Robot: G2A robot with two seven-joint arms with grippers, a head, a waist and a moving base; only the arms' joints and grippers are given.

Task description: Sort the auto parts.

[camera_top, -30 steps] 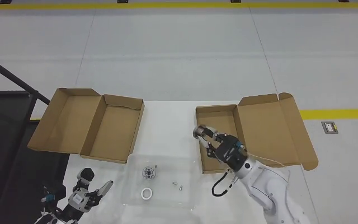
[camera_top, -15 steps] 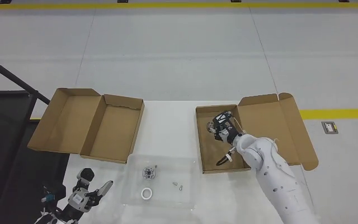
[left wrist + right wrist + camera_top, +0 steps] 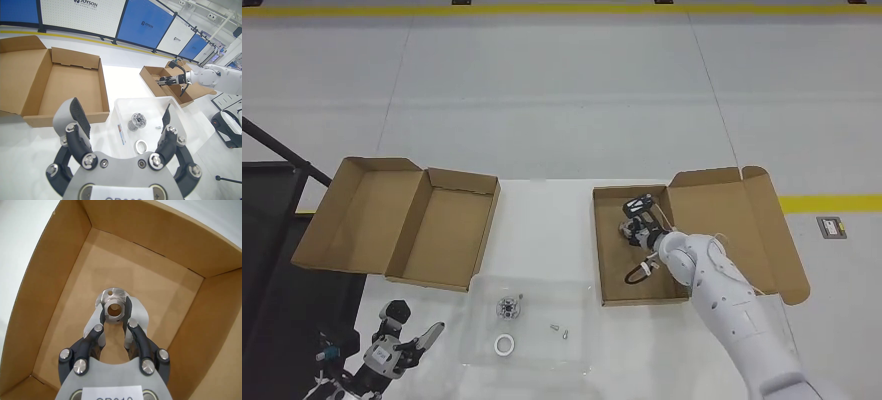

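Observation:
My right gripper [image 3: 114, 310] is just starting to open around a metal flanged hub [image 3: 112, 303] that it has set down on the right cardboard box's floor. From the top view that gripper [image 3: 628, 229] sits over the box's far half [image 3: 614, 275]. My left gripper [image 3: 121, 117] stands open with nothing between its fingers, near the table's front left corner [image 3: 407, 337]. Ahead of it a clear tray [image 3: 121, 103] holds a second flanged hub [image 3: 136, 121], a metal ring [image 3: 141, 146] and a small bolt [image 3: 158, 127].
An open cardboard box [image 3: 442, 240] with its lid folded out lies at the table's left. The right box's lid [image 3: 732, 235] lies flat to the right. The clear tray [image 3: 482, 300] sits at the front middle of the table.
The right arm has carried the flanged hub from the right box's near left edge farther in, toward the box's far half. The left arm has kept still.

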